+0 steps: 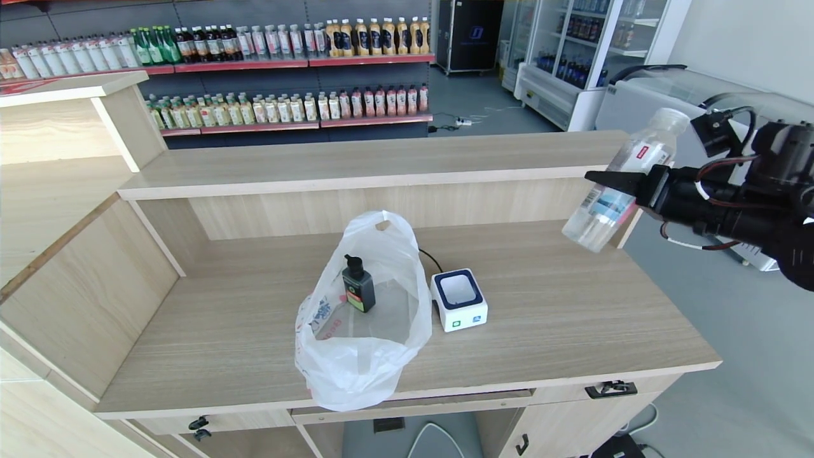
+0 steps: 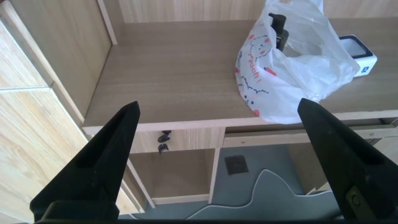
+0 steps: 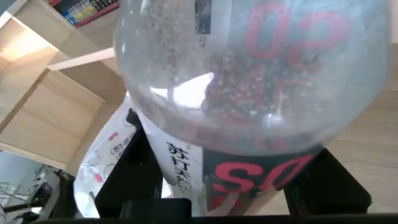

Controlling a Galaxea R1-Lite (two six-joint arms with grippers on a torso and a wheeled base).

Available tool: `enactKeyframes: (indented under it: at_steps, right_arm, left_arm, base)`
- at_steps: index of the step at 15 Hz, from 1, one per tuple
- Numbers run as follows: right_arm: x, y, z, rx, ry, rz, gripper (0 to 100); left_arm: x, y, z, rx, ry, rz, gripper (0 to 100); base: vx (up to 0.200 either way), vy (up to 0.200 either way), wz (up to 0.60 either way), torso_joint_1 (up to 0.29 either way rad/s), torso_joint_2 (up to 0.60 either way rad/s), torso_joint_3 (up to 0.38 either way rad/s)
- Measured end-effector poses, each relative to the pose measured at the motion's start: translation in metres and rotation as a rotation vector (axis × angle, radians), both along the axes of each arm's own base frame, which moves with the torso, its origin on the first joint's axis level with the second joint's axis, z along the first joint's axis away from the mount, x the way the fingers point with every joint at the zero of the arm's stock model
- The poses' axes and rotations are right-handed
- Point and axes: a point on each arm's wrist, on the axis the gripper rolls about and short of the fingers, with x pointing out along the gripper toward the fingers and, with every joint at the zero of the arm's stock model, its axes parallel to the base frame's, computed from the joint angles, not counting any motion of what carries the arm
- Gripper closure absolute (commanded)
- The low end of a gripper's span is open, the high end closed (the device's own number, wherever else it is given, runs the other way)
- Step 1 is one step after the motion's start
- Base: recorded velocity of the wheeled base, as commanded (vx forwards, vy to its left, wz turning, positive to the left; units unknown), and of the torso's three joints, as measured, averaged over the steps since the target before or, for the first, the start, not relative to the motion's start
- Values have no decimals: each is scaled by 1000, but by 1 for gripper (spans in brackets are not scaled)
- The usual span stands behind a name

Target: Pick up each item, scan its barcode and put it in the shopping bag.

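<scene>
In the head view, the right end effector (image 1: 610, 186) hangs in the air over the right end of the surface (image 1: 559, 318), its dark fingers closed around the middle of a clear bottle (image 1: 641, 154). The bottle is tilted, with its cap pointing up and away and its base lower, above the surface's far right corner. A white plastic shopping bag (image 1: 356, 372) sits near the middle of the surface with its mouth open, and a dark pump bottle (image 1: 358, 287) stands upright inside it. Just beside the bag on its right is a small white scanner (image 1: 459, 299) with a dark blue rim around its window; a thin black cable (image 1: 432, 257) runs from it toward the back of the surface. Shelves (image 1: 286, 63) lined with drinks fill the wall behind. In the left wrist view, the left end effector (image 2: 217, 162) is spread wide with nothing between its two dark fingers; it is off the near left edge of the surface, well apart from the bag, and the pump bottle and scanner show beyond. In the right wrist view, the clear bottle is very close to the camera, with a dark finger pressed against each side of it, and the bag lies on the surface below.
</scene>
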Motion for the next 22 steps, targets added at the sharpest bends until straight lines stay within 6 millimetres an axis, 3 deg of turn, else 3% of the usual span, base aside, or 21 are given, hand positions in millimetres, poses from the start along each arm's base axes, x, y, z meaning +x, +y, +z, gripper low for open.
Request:
enactKeyframes:
  at_steps: [2, 8, 10, 15, 18, 22]
  right_arm:
    - [-29, 34, 22, 65, 14, 58, 100]
    - [-89, 92, 55, 84, -59, 271, 100]
    - [-98, 104, 60, 16, -121, 314, 100]
    - [-107, 124, 59, -13, -83, 304, 100]
    - [-143, 142, 69, 72, 14, 481, 100]
    - [-158, 142, 72, 7, -78, 561, 100]
  left_arm:
    - [0, 0, 0, 0, 0, 0, 0]
    - [0, 0, 0, 0, 0, 0, 0]
    - [0, 0, 0, 0, 0, 0, 0]
    - [0, 0, 0, 0, 0, 0, 0]
    - [0, 0, 0, 0, 0, 0, 0]
    - [0, 0, 0, 0, 0, 0, 0]
  base:
    - [0, 0, 0, 0, 0, 0]
    - [0, 0, 0, 0, 0, 0]
    - [0, 0, 0, 0, 0, 0]
    - [0, 0, 0, 0, 0, 0]
    - [0, 0, 0, 0, 0, 0]
    - [0, 0, 0, 0, 0, 0]
